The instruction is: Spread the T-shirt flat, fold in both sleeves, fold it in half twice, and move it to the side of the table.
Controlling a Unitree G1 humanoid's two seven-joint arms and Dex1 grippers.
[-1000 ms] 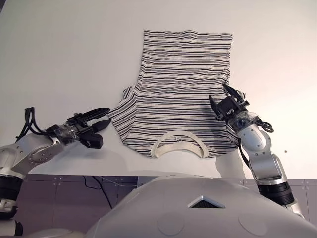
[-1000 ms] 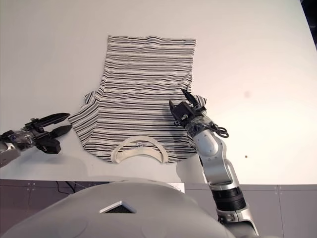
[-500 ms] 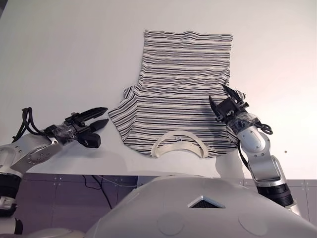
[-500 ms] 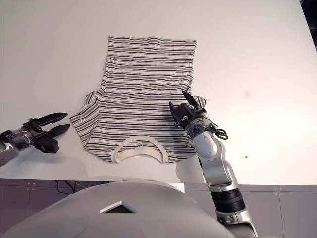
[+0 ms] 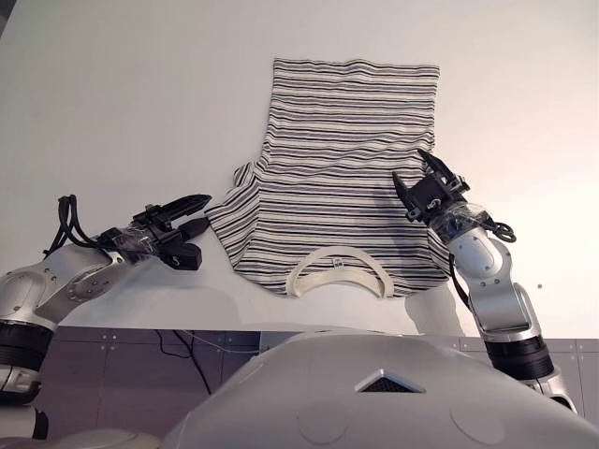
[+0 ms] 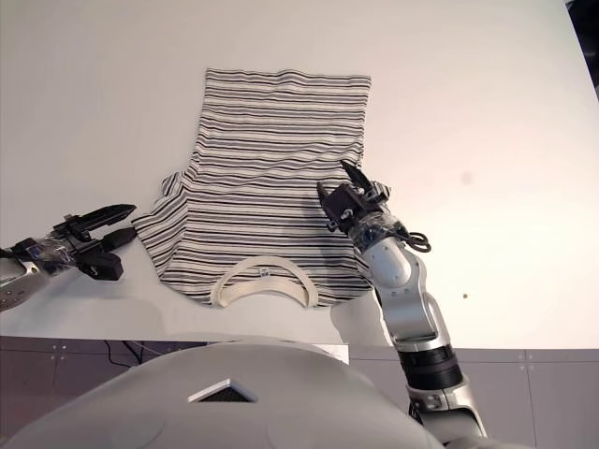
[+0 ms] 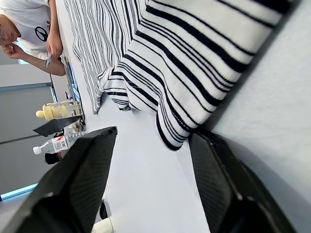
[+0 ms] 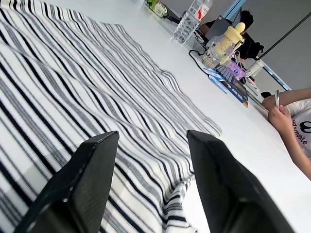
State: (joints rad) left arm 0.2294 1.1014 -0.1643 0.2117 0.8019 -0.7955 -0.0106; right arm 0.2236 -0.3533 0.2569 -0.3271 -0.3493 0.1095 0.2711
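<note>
Soft and limp, the T-shirt (image 5: pixel 346 140) likely wants pinching at its sleeve hems, where the left gripper (image 5: pixel 198 213) and right gripper (image 5: pixel 418 173) hover, fingers apart.

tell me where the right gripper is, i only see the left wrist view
observer: the right gripper is open over the T-shirt, near its right edge.
operator: which end of it faces us
observer: the white collar lies nearest the robot, and the hem is at the far end.
operator: is my left gripper on the cloth
observer: the left gripper is open over bare table, right at the left sleeve edge. I can't tell if it touches.
</note>
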